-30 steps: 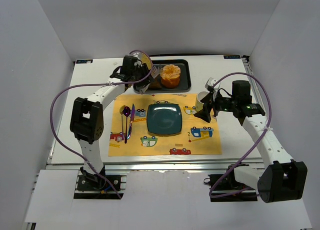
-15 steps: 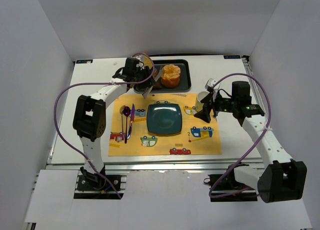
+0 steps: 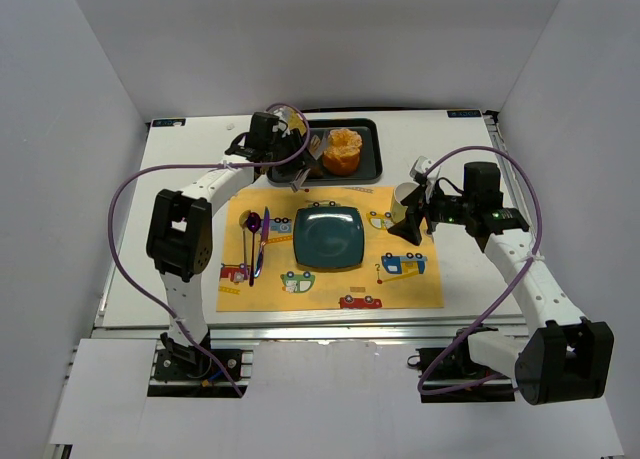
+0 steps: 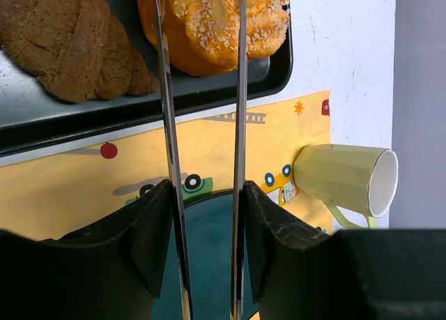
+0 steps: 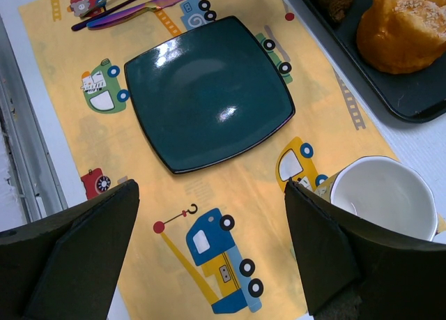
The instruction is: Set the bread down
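The bread (image 3: 343,151) is a big orange-golden bun with a seeded pale top (image 4: 209,27), lying in the black tray (image 3: 372,139) at the back. My left gripper (image 3: 290,154) is shut on a pair of metal tongs (image 4: 239,90). The two tong blades run forward from my jaws (image 4: 204,194) and lie over the bun, their tips cut off by the frame's top edge. Whether the blades pinch the bun cannot be told. The bread also shows in the right wrist view (image 5: 408,31). My right gripper (image 3: 410,224) hangs open over the yellow mat (image 5: 210,187), holding nothing.
A dark brown pastry (image 4: 70,44) lies in the tray left of the bun. A teal square plate (image 3: 328,237) sits mid-mat. A pale mug (image 3: 405,197) stands at the mat's right edge, close to my right gripper. Purple cutlery (image 3: 255,234) lies left of the plate.
My left gripper has edged slightly right with the tongs, which were already over the tray near the bread. The right arm has not moved.
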Controlling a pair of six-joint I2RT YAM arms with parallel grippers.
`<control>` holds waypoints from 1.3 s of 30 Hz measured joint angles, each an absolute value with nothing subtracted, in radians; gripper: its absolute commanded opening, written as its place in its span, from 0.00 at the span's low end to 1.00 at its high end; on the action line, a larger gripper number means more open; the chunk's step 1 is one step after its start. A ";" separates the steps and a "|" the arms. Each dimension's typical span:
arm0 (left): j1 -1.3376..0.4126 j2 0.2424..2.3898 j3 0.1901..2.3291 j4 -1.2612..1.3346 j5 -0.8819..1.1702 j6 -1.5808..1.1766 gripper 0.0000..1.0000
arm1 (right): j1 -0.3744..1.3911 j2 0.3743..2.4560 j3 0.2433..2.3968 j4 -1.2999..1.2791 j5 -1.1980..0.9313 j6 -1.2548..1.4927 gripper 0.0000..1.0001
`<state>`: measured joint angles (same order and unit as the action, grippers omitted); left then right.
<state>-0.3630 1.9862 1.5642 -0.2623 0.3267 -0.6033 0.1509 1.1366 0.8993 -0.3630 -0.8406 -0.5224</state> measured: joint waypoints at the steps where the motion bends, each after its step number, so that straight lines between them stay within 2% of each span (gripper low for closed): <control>1: -0.363 1.986 1.564 -0.262 0.328 -0.603 0.53 | 0.151 1.137 0.899 -0.363 -0.841 -0.522 0.89; 5: -0.363 1.987 1.564 -0.263 0.330 -0.603 0.49 | 0.151 1.135 0.899 -0.363 -0.841 -0.522 0.89; 9: -0.363 1.991 1.564 -0.270 0.332 -0.603 0.29 | 0.151 1.134 0.899 -0.363 -0.841 -0.522 0.89; 16: -0.363 2.009 1.565 -0.285 0.355 -0.596 0.09 | 0.151 1.129 0.899 -0.363 -0.841 -0.515 0.89; 21: -0.363 2.009 1.581 -0.280 0.361 -0.603 0.04 | 0.151 1.124 0.899 -0.362 -0.841 -0.505 0.86; 24: -0.363 2.008 1.585 -0.266 0.365 -0.615 0.04 | 0.151 1.122 0.899 -0.355 -0.841 -0.492 0.74; 27: -0.363 2.004 1.585 -0.252 0.370 -0.630 0.03 | 0.150 1.121 0.899 -0.330 -0.841 -0.454 0.46; 28: -0.363 2.003 1.586 -0.250 0.373 -0.633 0.02 | 0.150 1.121 0.899 -0.319 -0.842 -0.439 0.14; 29: -0.363 2.002 1.590 -0.248 0.377 -0.638 0.02 | 0.149 1.121 0.899 -0.308 -0.841 -0.421 0.00; 34: -0.363 1.993 1.610 -0.244 0.388 -0.651 0.01 | 0.144 1.121 0.893 -0.241 -0.815 -0.313 0.00; 39: -0.363 1.952 1.611 -0.242 0.390 -0.652 0.01 | 0.144 1.121 0.893 -0.153 -0.645 -0.156 0.00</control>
<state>-0.3630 1.9518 1.6112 -0.2417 0.3901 -0.6518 0.1444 1.1213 0.8932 -0.1528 -0.6453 -0.1558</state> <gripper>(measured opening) 0.302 0.007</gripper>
